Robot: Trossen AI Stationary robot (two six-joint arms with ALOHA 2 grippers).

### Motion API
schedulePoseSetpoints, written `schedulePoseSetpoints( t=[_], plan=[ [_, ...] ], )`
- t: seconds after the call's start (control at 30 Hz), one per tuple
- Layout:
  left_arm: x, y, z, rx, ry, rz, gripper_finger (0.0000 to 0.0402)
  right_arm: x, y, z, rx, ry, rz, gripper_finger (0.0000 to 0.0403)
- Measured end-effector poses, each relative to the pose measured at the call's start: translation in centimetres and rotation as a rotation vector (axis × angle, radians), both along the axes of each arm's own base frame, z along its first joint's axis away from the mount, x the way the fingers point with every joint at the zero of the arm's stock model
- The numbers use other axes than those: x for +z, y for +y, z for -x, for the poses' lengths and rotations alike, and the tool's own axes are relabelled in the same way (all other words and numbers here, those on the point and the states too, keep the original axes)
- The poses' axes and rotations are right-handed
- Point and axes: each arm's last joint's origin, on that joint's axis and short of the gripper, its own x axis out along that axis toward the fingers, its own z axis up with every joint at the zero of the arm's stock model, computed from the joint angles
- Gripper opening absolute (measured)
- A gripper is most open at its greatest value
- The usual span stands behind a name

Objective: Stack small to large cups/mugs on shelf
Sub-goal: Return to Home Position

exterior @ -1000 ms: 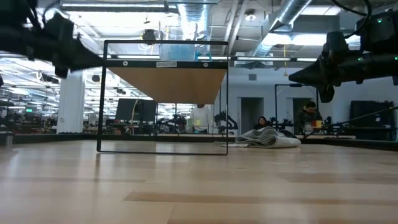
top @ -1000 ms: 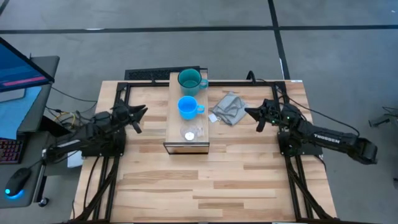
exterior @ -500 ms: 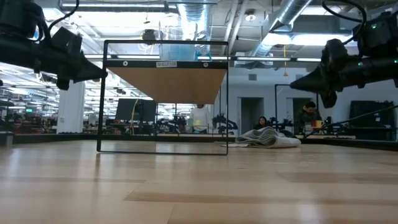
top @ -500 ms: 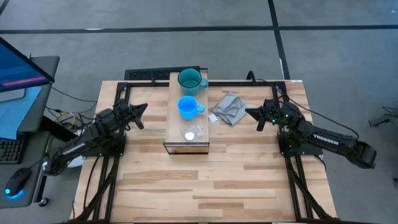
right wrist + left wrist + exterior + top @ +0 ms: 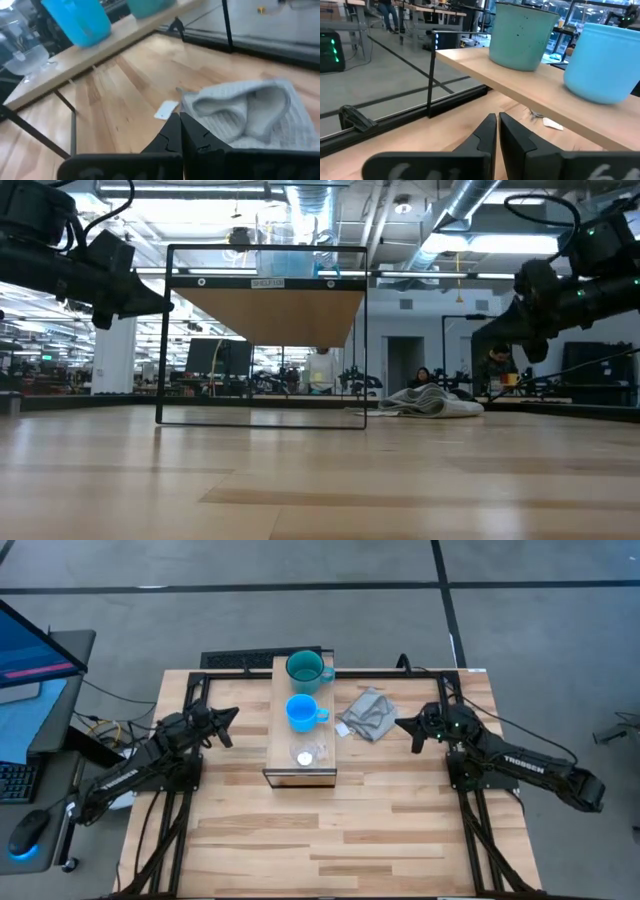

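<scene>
Three vessels stand in a row on the light wood shelf [image 5: 278,730]: the teal mug [image 5: 304,668] at the far end, the bright blue mug [image 5: 302,712] in the middle, the clear glass cup [image 5: 304,755] at the near end. The left wrist view shows the teal mug [image 5: 521,32] and blue mug [image 5: 602,61] upright on the shelf board [image 5: 530,90]. My left gripper [image 5: 227,723] hovers shut to the shelf's left. My right gripper [image 5: 403,724] hovers shut to the shelf's right, near the grey cloth [image 5: 368,713].
The grey cloth [image 5: 250,117] lies crumpled on the slatted table [image 5: 330,830] right of the shelf, with a small white tag [image 5: 166,109] beside it. The shelf stands on thin black metal legs [image 5: 162,335]. People sit in the room beyond the table [image 5: 495,370].
My left arm has dropped lower. My right gripper has shifted slightly toward the table's right edge. The mugs, glass and cloth have stayed put.
</scene>
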Motion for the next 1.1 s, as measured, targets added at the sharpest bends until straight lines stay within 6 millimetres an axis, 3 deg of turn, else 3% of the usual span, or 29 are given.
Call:
schedulePoseSetpoints(
  t=[0.17,0.53,1.1],
  plan=[
    [0.0,0.0,0.0,0.002,0.003,-0.002,0.001,1.2,-0.1,-0.2,0.008,-0.031,0.054,0.0006],
    [0.0,0.0,0.0,0.002,0.004,-0.002,0.001,0.9,0.7,0.8,0.02,0.004,0.013,0.0003],
    [0.0,0.0,0.0,0.004,0.006,-0.003,0.001,2.4,1.6,2.3,-0.051,-0.125,0.132,0.0004]
  ],
)
